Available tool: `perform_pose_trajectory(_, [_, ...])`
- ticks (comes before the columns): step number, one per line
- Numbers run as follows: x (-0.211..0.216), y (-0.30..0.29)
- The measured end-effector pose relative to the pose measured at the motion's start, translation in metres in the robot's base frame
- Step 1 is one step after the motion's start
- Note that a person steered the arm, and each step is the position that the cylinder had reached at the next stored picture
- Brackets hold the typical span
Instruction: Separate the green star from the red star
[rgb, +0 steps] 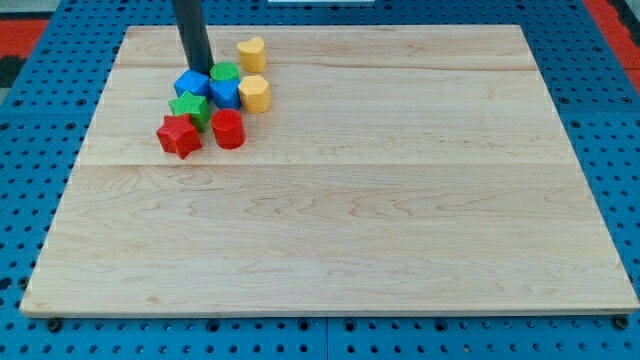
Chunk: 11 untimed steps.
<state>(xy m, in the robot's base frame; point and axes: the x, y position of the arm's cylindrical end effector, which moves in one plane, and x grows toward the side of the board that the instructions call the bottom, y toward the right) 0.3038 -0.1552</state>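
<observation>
The green star (190, 108) lies near the board's top left, touching the red star (178, 135) just below and to its left. My tip (200, 70) comes down from the view's top and ends right above a blue block (189, 84), which touches the green star's upper edge. A second blue block (225, 93), a green block (224, 72) and a red cylinder-like block (228, 129) crowd the same cluster on the stars' right.
Two yellow blocks stand at the cluster's right: one (254, 94) beside the second blue block, one (251, 52) higher up. The wooden board (340, 200) rests on a blue perforated table (30, 150).
</observation>
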Motion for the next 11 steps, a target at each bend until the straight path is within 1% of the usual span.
perform_pose_trajectory(1, [0.032, 0.013])
perform_pose_trajectory(2, [0.002, 0.023])
perform_pose_trajectory(3, [-0.012, -0.055])
perform_pose_trajectory(4, [0.033, -0.095])
perform_pose_trajectory(6, [0.157, -0.095])
perform_pose_trajectory(7, [0.173, -0.051])
perform_pose_trajectory(8, [0.118, -0.050])
perform_pose_trajectory(9, [0.081, -0.049])
perform_pose_trajectory(10, [0.068, -0.031])
perform_pose_trajectory(11, [0.070, 0.015])
